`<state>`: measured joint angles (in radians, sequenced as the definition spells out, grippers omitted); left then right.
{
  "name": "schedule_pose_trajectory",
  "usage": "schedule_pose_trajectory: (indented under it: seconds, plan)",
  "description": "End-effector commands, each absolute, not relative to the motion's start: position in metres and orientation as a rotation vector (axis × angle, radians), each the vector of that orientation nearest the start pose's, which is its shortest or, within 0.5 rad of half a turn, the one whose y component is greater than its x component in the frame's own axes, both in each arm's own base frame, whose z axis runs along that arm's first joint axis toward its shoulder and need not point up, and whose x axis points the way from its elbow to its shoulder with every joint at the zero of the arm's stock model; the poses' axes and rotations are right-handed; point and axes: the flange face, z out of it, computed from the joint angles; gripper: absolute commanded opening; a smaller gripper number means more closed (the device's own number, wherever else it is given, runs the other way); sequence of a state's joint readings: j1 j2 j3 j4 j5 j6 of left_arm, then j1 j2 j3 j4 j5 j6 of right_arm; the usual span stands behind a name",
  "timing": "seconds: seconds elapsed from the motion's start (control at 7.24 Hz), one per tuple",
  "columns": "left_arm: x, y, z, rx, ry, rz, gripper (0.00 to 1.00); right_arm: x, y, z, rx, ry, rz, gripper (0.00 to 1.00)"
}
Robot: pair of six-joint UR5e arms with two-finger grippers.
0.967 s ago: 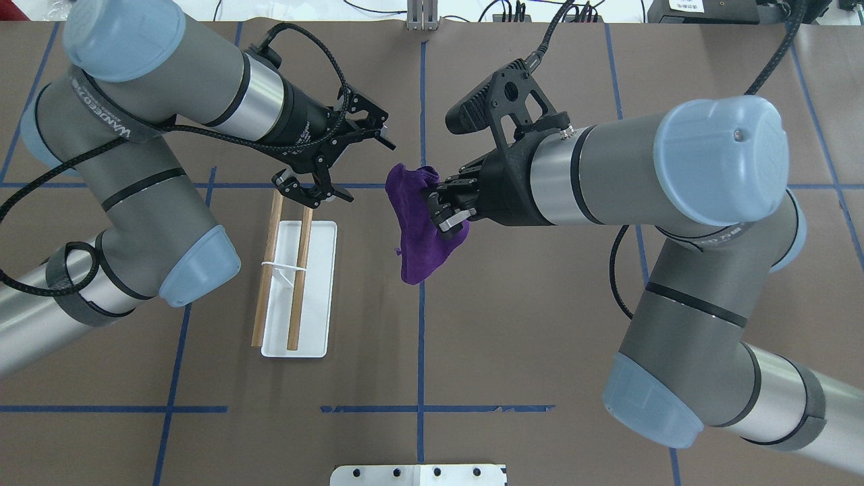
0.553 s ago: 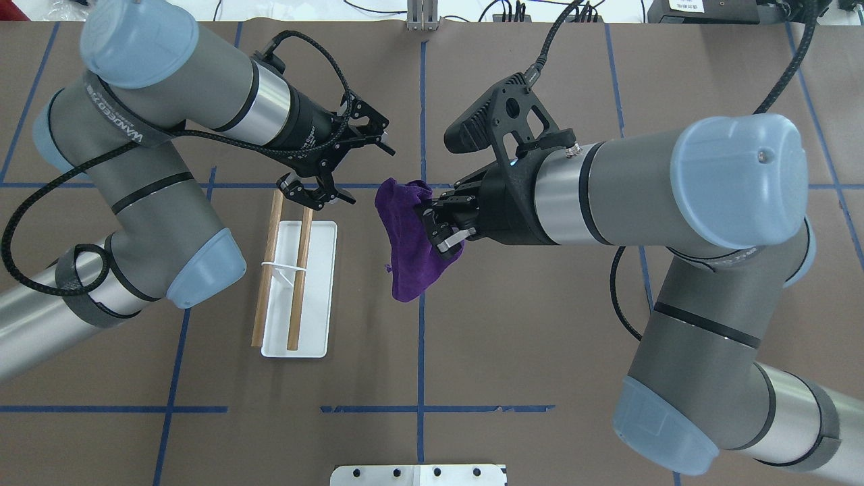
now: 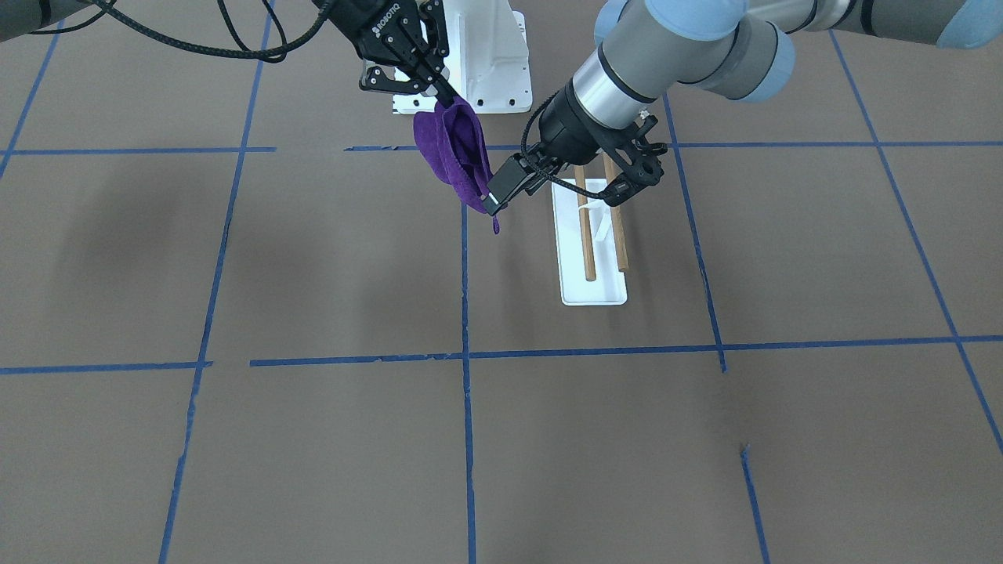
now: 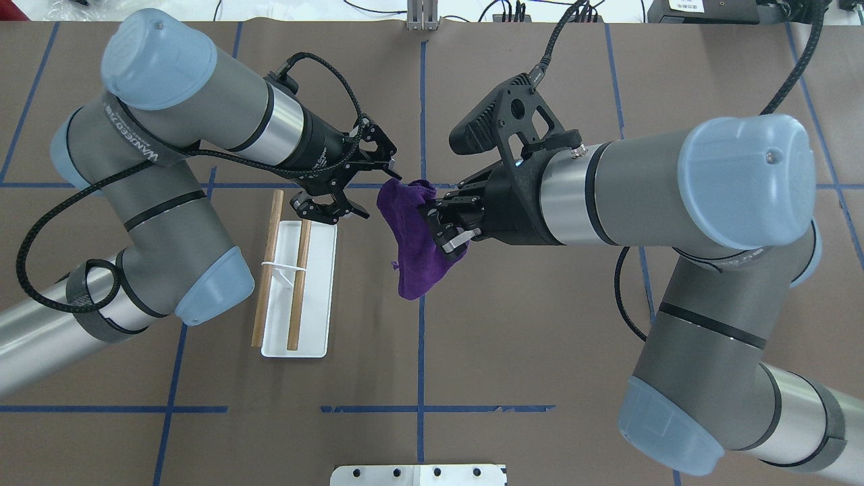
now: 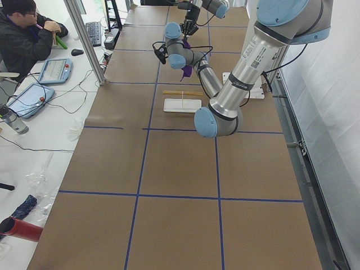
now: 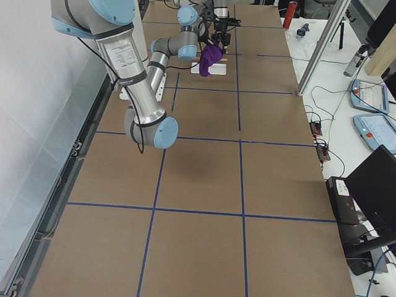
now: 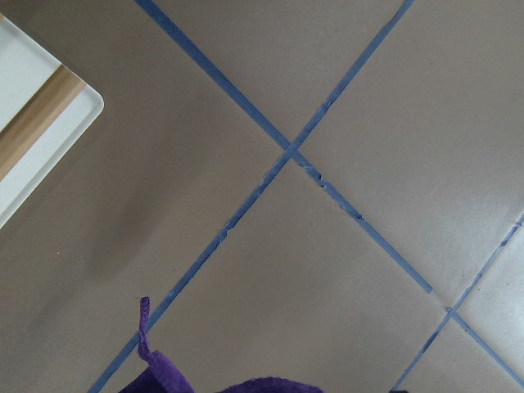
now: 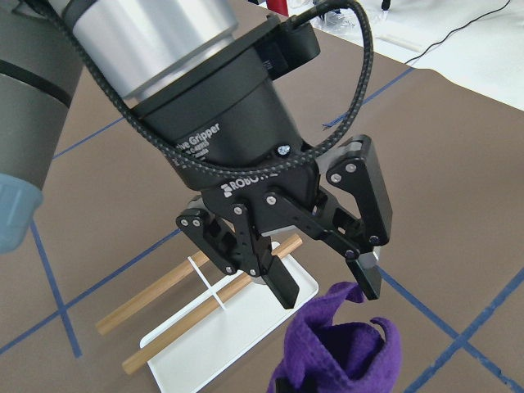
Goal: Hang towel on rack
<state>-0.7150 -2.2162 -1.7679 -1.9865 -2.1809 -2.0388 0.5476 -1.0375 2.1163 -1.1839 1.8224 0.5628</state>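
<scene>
Overhead exterior shows the right gripper clamped on the purple towel, which hangs in mid-air over the middle line of the table. The left gripper, jaws spread wide, faces the cloth's upper edge from the robot's left. The rack stands further left again, its two dowels running away from the robot, so the left arm is the nearer one to it. Exterior front-facing agrees: the towel hangs beside the rack, not over it, apart from the dowels. Both side views show the towel clear of the table, with the grippers too small to judge. Left wrist-mounted catches only a tail of the towel and a corner of the rack's base. Right wrist-mounted shows one fingertip of the left gripper just at the towel's bunched top and the other wide of it; whether they touch cannot be told.
</scene>
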Motion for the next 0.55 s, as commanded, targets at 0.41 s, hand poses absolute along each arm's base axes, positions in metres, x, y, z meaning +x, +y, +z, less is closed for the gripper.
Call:
schedule_pose_trajectory:
  seconds: [0.41]
  plan:
    - [0.432, -0.453, 0.138, -0.374, 1.296, -0.648, 0.00, -0.377, -0.355, 0.094, 0.890, -1.203, -0.559, 0.00]
